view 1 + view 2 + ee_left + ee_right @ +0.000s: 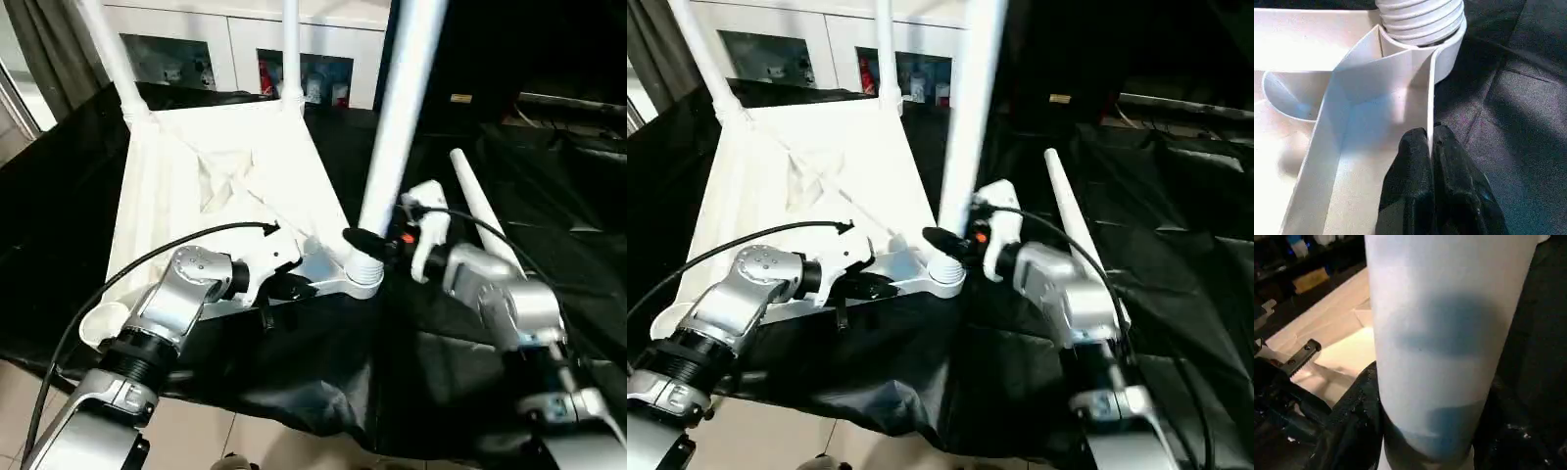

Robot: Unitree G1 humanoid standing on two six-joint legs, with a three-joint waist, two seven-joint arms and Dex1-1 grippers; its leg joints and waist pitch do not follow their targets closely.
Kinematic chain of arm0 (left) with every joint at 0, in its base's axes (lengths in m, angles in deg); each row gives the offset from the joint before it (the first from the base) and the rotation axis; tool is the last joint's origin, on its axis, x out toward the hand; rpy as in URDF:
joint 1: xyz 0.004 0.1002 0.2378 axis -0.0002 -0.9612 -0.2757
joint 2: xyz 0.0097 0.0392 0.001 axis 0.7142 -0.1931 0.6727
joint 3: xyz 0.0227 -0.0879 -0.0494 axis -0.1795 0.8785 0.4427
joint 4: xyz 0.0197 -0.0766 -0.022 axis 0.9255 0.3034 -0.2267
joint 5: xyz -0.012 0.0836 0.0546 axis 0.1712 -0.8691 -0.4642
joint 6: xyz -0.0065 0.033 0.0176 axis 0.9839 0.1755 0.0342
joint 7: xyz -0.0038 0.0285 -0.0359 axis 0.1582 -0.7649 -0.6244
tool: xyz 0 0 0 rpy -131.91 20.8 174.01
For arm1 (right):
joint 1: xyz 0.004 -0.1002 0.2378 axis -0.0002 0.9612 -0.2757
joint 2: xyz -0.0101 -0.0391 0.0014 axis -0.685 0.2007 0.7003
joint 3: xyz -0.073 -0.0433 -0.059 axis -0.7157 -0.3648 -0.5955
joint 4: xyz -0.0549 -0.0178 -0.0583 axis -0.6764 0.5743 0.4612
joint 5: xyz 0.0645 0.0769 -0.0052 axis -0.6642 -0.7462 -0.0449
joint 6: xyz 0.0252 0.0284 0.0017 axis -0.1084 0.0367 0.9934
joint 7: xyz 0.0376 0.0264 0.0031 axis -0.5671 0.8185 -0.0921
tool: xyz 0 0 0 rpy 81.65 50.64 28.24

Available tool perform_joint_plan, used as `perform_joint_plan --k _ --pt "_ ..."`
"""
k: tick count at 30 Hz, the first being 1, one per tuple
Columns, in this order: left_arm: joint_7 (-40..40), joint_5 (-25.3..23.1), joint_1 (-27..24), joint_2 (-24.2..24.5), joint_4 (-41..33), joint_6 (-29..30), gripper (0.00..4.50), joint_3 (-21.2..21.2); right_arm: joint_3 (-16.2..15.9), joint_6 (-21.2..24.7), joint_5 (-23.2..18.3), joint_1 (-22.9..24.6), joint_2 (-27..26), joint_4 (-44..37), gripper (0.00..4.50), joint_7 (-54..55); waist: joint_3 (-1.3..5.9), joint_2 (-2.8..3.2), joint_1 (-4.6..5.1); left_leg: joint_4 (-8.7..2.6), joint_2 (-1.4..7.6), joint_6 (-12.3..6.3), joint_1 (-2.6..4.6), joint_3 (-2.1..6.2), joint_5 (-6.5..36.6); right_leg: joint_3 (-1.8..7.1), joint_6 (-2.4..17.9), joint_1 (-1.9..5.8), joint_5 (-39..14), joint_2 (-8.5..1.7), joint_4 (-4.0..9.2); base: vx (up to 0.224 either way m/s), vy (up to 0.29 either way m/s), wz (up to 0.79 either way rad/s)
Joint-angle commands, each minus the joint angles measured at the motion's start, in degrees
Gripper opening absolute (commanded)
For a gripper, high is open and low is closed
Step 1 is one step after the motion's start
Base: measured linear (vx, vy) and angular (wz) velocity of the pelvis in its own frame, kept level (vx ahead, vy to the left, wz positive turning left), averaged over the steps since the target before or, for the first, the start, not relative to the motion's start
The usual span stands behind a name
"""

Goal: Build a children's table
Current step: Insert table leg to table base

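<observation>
While the white table top lies upside down on the black cloth, ribbed underside up, my left gripper is pinched narrow on its raised rim, one black finger on each face of the thin wall, just beside the near corner socket; my right gripper is clamped round the leg standing in that socket, its fingers pressed against either side of the tube low down, just above the ribbed collar; this leg rises steeply and tilts a little toward my right; two more legs stand in the far corner sockets, one at the far left and one at the far right; the fourth leg lies loose on the cloth on my right, close behind my right forearm; the near left socket is open, with no leg in it; a white cabinet stands beyond the table.
</observation>
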State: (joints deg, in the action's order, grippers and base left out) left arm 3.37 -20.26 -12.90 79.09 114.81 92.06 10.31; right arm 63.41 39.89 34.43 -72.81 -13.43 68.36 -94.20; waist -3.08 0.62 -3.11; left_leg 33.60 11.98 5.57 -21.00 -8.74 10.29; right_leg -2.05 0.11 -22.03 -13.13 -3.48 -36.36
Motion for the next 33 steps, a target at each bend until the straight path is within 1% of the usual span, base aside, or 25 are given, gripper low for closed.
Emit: perform_joint_plan --k 1,2,3,4,7,8,9,10,11,12,13,14,15,16,18,22,24,25,26,27,29,30,31,32,33 --pt "0.5 1.6 -0.9 0.0 0.3 -0.5 0.00 1.0 0.6 -0.4 0.6 2.9 -0.1 1.4 1.90 0.2 4.22 -0.57 -0.74 -2.99 0.43 -3.42 0.09 -0.71 2.9 2.05 14.8 3.47 7.3 -3.52 3.38 0.000 0.000 0.00" --pt "0.5 1.6 -0.9 0.0 0.4 -0.6 0.00 1.0 1.4 -1.6 0.2 4.5 -0.8 2.1 1.90 0.1 4.22 -0.60 -0.74 -3.02 0.41 -3.46 0.02 -0.66 2.7 2.02 14.8 3.54 7.4 -3.51 3.33 0.000 0.000 0.00" --pt "0.4 1.6 -0.9 0.1 0.4 -0.7 0.00 1.0 1.6 -2.4 0.2 5.1 -1.1 2.6 1.90 0.2 4.14 -0.49 -0.78 -3.09 0.49 -3.52 0.13 -0.66 3.1 1.97 14.9 3.33 6.9 -3.51 3.41 0.000 0.000 0.00" --pt "0.4 1.6 -0.8 0.1 0.5 -0.7 0.00 1.0 1.9 -3.2 0.3 5.6 -1.4 3.1 1.90 0.5 4.14 -0.25 -0.78 -3.11 0.49 -3.28 0.19 -0.66 3.7 1.93 14.9 3.30 6.2 -3.48 3.56 0.000 0.000 0.00" --pt "0.4 1.6 -0.5 0.0 0.9 -0.8 0.00 0.9 2.6 -6.7 0.4 7.4 -2.8 4.2 1.90 1.7 4.10 -0.08 -0.73 -3.21 0.50 -2.79 0.18 -0.60 4.6 1.92 14.9 3.29 5.1 -3.52 3.64 0.000 0.000 0.00" --pt "0.4 1.6 -0.5 0.0 0.9 -0.8 0.00 0.9 2.6 -6.7 0.4 7.4 -2.8 4.2 1.90 1.7 4.06 -0.16 -0.72 -3.24 0.51 -2.67 0.15 -0.58 4.8 1.93 14.9 3.30 4.9 -3.56 3.66 0.000 0.000 0.00" --pt "0.4 1.6 -0.3 0.1 1.2 -0.9 0.00 0.9 2.3 -9.1 1.1 8.4 -3.3 4.4 1.90 2.1 4.08 0.09 -0.66 -3.28 0.51 -2.51 0.23 -0.57 5.3 1.93 14.8 3.25 4.5 -3.51 3.75 0.000 0.000 0.00" --pt "0.4 1.6 -0.2 0.1 1.2 -0.9 0.00 0.9 2.2 -9.6 1.3 8.6 -3.3 4.5 1.90 2.1 4.06 0.15 -0.67 -3.27 0.50 -2.40 0.18 -0.53 5.4 1.92 14.8 3.29 4.5 -3.53 3.72 0.000 0.000 0.00" --pt "0.4 1.6 0.0 0.1 1.5 -1.0 0.00 0.9 1.9 -12.2 2.3 9.7 -3.8 4.5 1.90 2.1 4.05 0.10 -0.64 -3.30 0.48 -2.39 0.21 -0.54 5.4 1.93 14.7 3.29 4.5 -3.45 3.76 0.000 0.000 0.00" --pt "0.4 1.5 0.1 0.1 1.6 -1.1 0.00 0.9 1.8 -12.8 2.5 9.9 -3.9 4.5 1.90 2.1 4.07 0.24 -0.66 -3.26 0.49 -2.41 0.21 -0.56 5.5 1.94 14.7 3.20 4.5 -3.50 3.80 0.000 0.000 0.00" --pt "0.5 1.5 0.4 0.1 2.0 -1.2 0.00 0.9 2.0 -15.2 3.2 10.6 -4.4 4.6 1.90 2.5 4.11 0.26 -0.68 -3.33 0.47 -2.37 0.20 -0.48 5.5 1.91 14.6 3.31 4.6 -3.47 3.77 0.000 0.000 0.00" --pt "0.5 1.5 0.4 0.1 2.0 -1.2 0.00 0.9 2.0 -15.3 3.3 10.6 -4.4 4.7 1.90 2.6 4.13 0.21 -0.68 -3.29 0.48 -2.46 0.24 -0.53 5.6 1.92 14.6 3.22 4.7 -3.44 3.79 0.000 0.000 0.00" --pt "0.6 1.5 0.6 0.1 2.4 -1.3 0.00 1.0 1.8 -18.5 4.6 11.3 -4.4 5.0 1.90 3.0 4.11 0.31 -0.66 -3.35 0.49 -2.46 0.19 -0.49 5.8 1.89 14.6 3.22 4.5 -3.46 3.80 0.000 0.000 0.00" --pt "0.6 1.5 0.7 0.1 2.5 -1.4 0.00 1.0 1.6 -19.7 5.1 11.5 -4.3 5.3 1.89 2.9 4.10 0.25 -0.64 -3.35 0.48 -2.34 0.18 -0.50 6.2 1.87 14.6 3.24 4.0 -3.50 3.87 0.000 0.000 0.00" --pt "0.7 1.4 0.8 0.1 2.8 -1.5 0.00 1.0 0.4 -21.0 6.6 11.8 -3.7 5.4 1.89 2.5 4.07 0.35 -0.63 -3.40 0.48 -2.28 0.20 -0.47 6.4 1.87 14.4 3.22 3.5 -3.41 3.91 0.000 0.000 0.00" --pt "0.6 1.2 0.6 0.2 2.8 -1.7 0.00 0.8 -3.4 -21.5 9.3 11.4 -1.5 5.1 1.89 0.3 4.13 0.28 -0.61 -3.37 0.42 -2.70 0.14 -0.43 5.8 1.88 14.1 3.38 4.1 -3.38 3.89 0.000 0.000 0.00" --pt "0.2 1.1 0.3 0.5 2.4 -2.1 0.00 0.5 -4.8 -20.6 10.2 10.8 -0.6 4.8 1.89 -0.8 4.04 0.22 -0.57 -3.36 0.38 -2.82 0.04 -0.42 6.0 1.87 13.9 3.40 4.0 -3.29 3.93 0.000 0.000 0.00" --pt "-0.4 1.1 -0.1 0.7 2.0 -2.9 0.00 0.3 -5.6 -19.1 10.3 10.2 -0.2 4.8 1.89 -1.8 4.05 0.27 -0.48 -3.38 0.35 -2.81 0.13 -0.49 6.4 1.90 13.9 3.38 3.4 -3.33 4.05 0.000 0.000 0.00" --pt "-0.6 1.1 -0.2 0.7 1.9 -3.1 0.00 0.2 -5.8 -18.6 10.4 9.8 0.0 4.9 1.89 -2.2 4.01 -0.48 -0.38 -3.41 0.39 -3.00 0.06 -0.53 6.6 1.90 13.8 3.41 2.9 -3.33 4.12 0.000 0.000 0.00" --pt "-0.8 1.2 -0.3 0.8 1.7 -3.2 0.00 0.1 -5.9 -18.6 10.4 9.4 0.1 5.2 1.89 -2.4 4.01 -0.01 -0.49 -3.46 0.47 -3.07 0.16 -0.47 6.8 1.92 13.7 3.25 1.8 -3.43 4.09 0.000 0.000 0.00" --pt "-1.7 1.4 -0.7 1.0 1.2 -3.8 0.00 -0.1 -6.0 -18.2 10.3 8.4 0.3 5.9 1.89 -3.2 4.03 -0.03 -0.42 -3.46 0.51 -3.06 0.13 -0.47 6.8 1.93 13.8 3.23 1.8 -3.43 4.09 0.000 0.000 0.00" --pt "-2.8 1.8 -1.0 1.3 0.6 -4.3 0.00 -0.2 -6.3 -17.9 10.3 7.4 0.5 6.5 1.89 -4.0 4.09 -0.42 -0.40 -3.46 0.50 -3.27 0.03 -0.45 6.3 1.92 14.0 3.33 2.2 -3.44 3.94 0.000 0.000 0.00" --pt "-3.0 1.9 -1.0 1.4 0.5 -4.3 0.00 -0.3 -6.3 -17.8 10.2 7.3 0.5 6.6 1.89 -4.2 4.06 -0.27 -0.26 -3.47 0.49 -3.39 0.03 -0.45 6.1 1.88 14.0 3.27 2.4 -3.42 3.97 0.000 0.000 0.00" --pt "-4.4 2.4 -1.3 1.7 -0.4 -4.7 0.00 -0.5 -6.7 -16.6 9.4 6.2 0.9 7.2 1.89 -5.6 4.05 -0.84 -0.17 -3.45 0.52 -3.60 0.05 -0.56 6.1 1.88 14.0 3.27 2.5 -3.39 4.05 0.000 0.000 0.00" --pt "-5.5 2.7 -1.4 2.0 -0.9 -5.0 0.00 -0.7 -6.9 -15.5 8.6 5.4 1.1 7.7 1.89 -6.8 4.08 -0.66 -0.18 -3.50 0.52 -3.75 0.05 -0.43 6.0 1.83 14.2 3.35 2.1 -3.49 3.88 0.000 0.000 0.00"
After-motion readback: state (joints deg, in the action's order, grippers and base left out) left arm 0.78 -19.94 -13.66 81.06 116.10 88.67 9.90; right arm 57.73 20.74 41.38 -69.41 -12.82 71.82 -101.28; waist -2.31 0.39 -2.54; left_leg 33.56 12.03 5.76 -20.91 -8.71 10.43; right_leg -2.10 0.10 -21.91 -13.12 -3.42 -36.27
